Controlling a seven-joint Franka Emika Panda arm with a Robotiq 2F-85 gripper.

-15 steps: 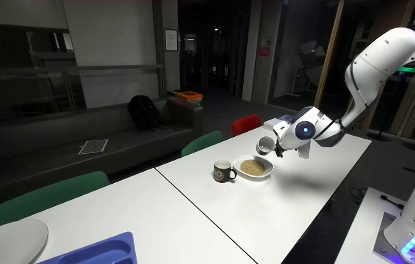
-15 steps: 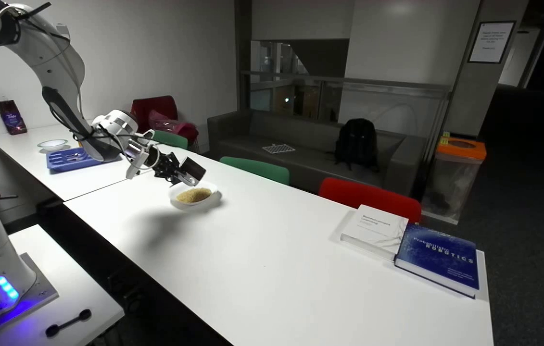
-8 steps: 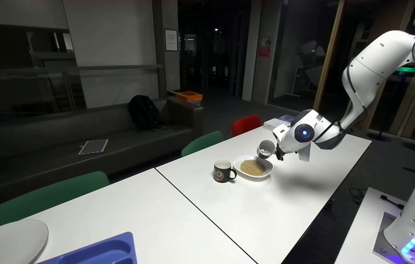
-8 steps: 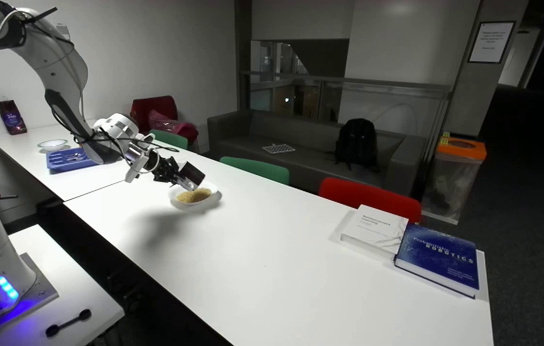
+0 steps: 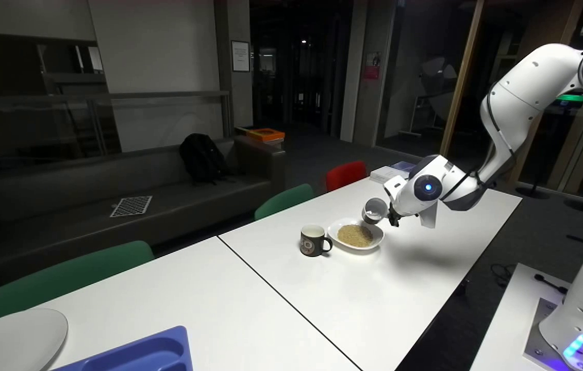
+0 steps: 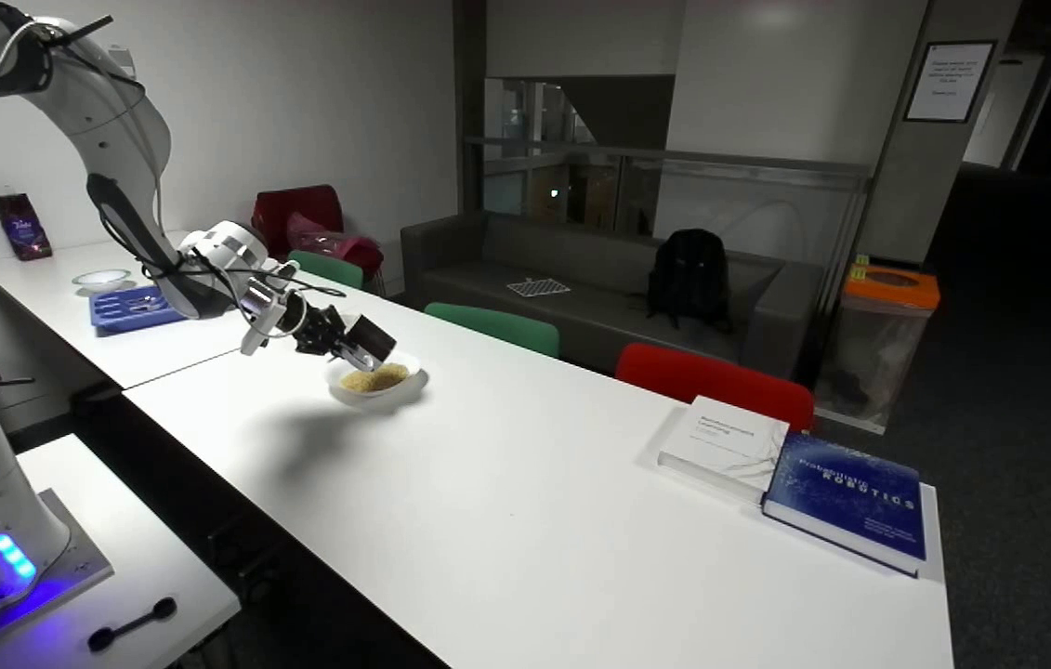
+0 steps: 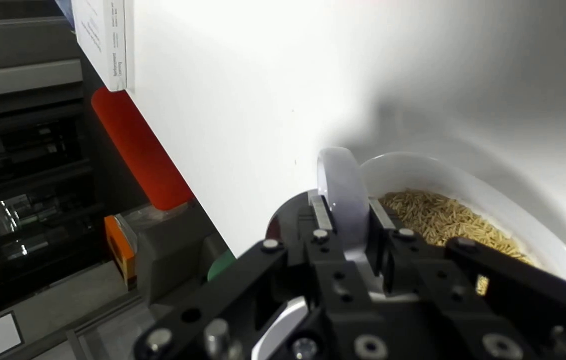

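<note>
One mug hangs tilted over the rim of the dish, its handle clamped in your gripper. Expect a stiff, smooth, breakable body, probably ceramic and moderately heavy. Take hold at mid-handle, squarely, to resist twisting.

1 dk sofa nr wall

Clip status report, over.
Pincer shut on pale curved handle of dark cylindrical mug. Mug tilted above white oval dish of brown grains. Possible obstacle: black printed mug, upright beside dish.
</note>
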